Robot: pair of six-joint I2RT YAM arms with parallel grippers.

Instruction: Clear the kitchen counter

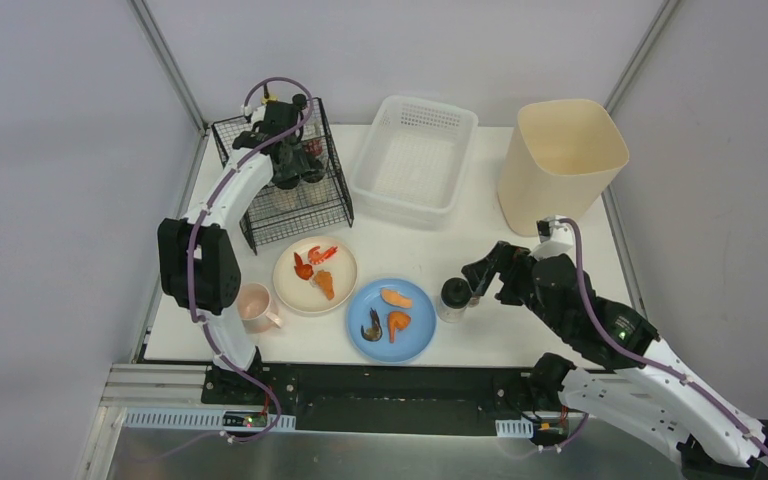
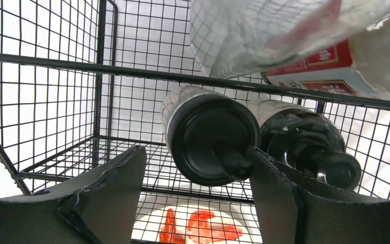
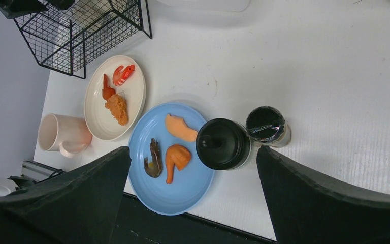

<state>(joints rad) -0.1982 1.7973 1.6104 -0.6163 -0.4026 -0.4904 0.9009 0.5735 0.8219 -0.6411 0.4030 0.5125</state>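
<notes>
The white kitchen counter [image 1: 440, 240] carries a cream plate [image 1: 288, 290] with red and orange food, a blue plate [image 1: 360, 345] with food pieces, a pink mug [image 1: 255, 305] and a black-lidded jar [image 1: 452, 298]. In the right wrist view that jar [image 3: 223, 144] stands beside a second, shiny-topped jar [image 3: 267, 125]. My right gripper [image 3: 193, 150] hangs open above them, holding nothing. My left gripper [image 2: 195, 152] is inside the black wire rack [image 1: 260, 215], jaws apart. A black-lidded jar [image 2: 210, 137] lies just beyond its fingers, its knob at the right fingertip [image 2: 256, 152].
Another dark jar [image 2: 304, 137] and a red-labelled bottle [image 2: 325, 61] also lie in the rack. A white perforated basket [image 1: 415, 160] sits at the back centre. A tall beige bin [image 1: 560, 150] stands at the back right, near my right arm.
</notes>
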